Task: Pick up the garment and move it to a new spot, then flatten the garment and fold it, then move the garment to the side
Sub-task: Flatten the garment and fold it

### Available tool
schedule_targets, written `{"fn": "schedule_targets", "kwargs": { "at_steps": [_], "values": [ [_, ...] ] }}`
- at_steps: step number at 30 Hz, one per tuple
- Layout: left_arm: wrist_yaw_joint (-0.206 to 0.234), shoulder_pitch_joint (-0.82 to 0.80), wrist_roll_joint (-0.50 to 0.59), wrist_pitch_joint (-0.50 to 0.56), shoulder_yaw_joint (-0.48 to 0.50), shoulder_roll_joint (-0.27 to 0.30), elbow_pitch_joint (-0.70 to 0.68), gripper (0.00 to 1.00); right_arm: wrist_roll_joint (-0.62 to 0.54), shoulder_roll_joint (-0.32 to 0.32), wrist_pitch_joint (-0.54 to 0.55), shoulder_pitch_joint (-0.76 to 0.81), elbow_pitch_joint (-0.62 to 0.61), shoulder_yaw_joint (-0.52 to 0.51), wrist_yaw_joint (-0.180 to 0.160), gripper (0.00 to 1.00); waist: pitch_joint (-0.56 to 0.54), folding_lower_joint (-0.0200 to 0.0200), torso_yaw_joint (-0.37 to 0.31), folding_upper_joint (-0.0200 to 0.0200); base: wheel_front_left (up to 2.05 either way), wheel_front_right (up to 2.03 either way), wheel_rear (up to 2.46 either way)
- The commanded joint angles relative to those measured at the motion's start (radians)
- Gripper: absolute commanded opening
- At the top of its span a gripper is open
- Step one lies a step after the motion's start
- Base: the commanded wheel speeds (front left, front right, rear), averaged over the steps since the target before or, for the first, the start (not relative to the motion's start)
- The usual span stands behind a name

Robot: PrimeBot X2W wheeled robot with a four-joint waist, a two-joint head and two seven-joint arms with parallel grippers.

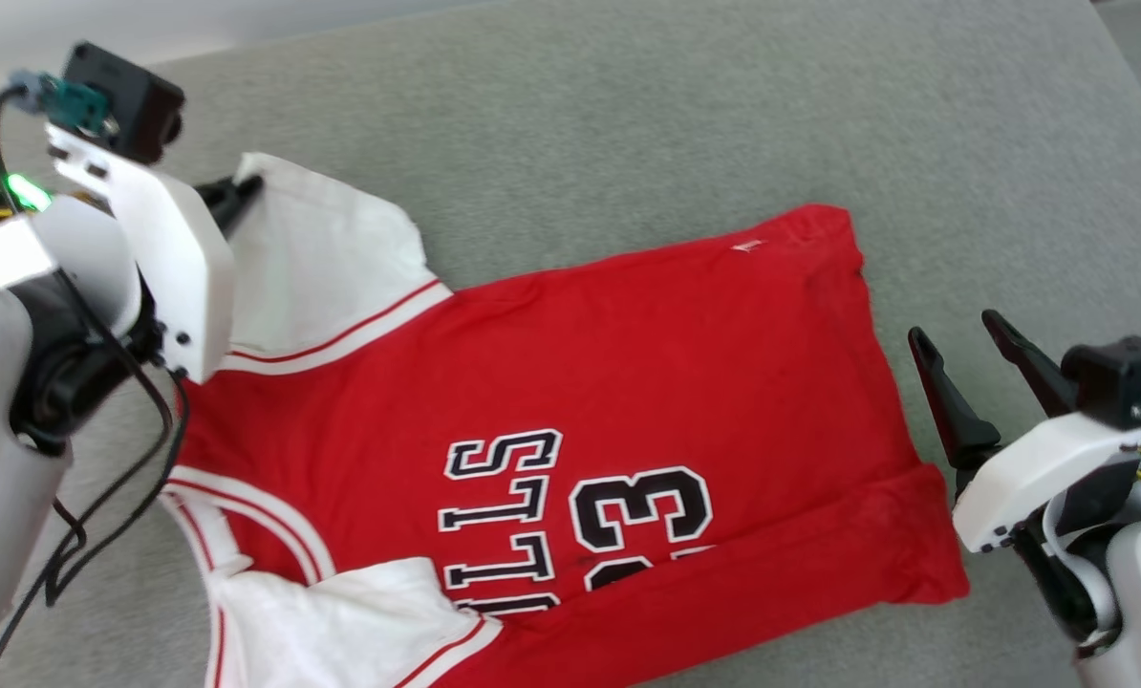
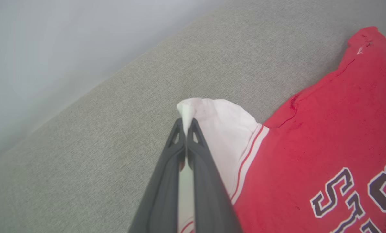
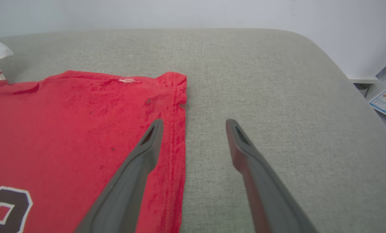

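Tally: one red jersey. My claws, two: left claw, right claw. One printed paper sheet. One grey fabric surface under all.

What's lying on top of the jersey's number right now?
The garment has its own near red edge folded over the number, hiding most of one digit. Anything under the fold is covered.

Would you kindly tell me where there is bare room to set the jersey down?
Free: the grey surface beyond the far edge of the garment, and right of its hem, around the open right gripper. Crowded: the left, where the left gripper is shut on the white sleeve.
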Motion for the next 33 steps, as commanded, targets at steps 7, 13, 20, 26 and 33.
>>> {"fn": "schedule_targets", "kwargs": {
  "at_steps": [7,13,20,26,33],
  "values": [
    [-0.003,0.079,-0.027,-0.064,-0.009,0.026,-0.179,0.0,0.084,-0.17,0.335,-0.092,-0.052,0.05,0.0,1.0,-0.04,0.0,0.11,0.0,0.0,0.0,0.0],
    [0.025,0.143,-0.039,-0.092,-0.006,0.016,-0.339,0.0,0.174,-0.235,0.571,-0.204,-0.022,0.051,-0.001,1.0,-0.004,0.0,0.174,0.0,0.0,0.0,0.0],
    [0.046,0.204,-0.013,-0.119,-0.032,0.007,-0.46,0.0,0.179,-0.305,0.723,-0.335,0.095,0.079,0.0,1.0,0.054,0.0,0.258,0.0,0.0,0.0,0.0],
    [0.046,0.21,0.002,-0.15,-0.048,-0.014,-0.49,0.0,0.158,-0.322,0.752,-0.389,0.17,0.129,-0.001,1.0,0.089,0.0,0.308,0.0,0.0,0.0,0.0],
    [0.037,0.2,0.01,-0.173,-0.068,-0.031,-0.487,0.0,0.157,-0.326,0.772,-0.369,0.244,0.232,0.0,1.0,0.108,0.0,0.344,0.0,0.0,0.0,0.0]
  ]
}}
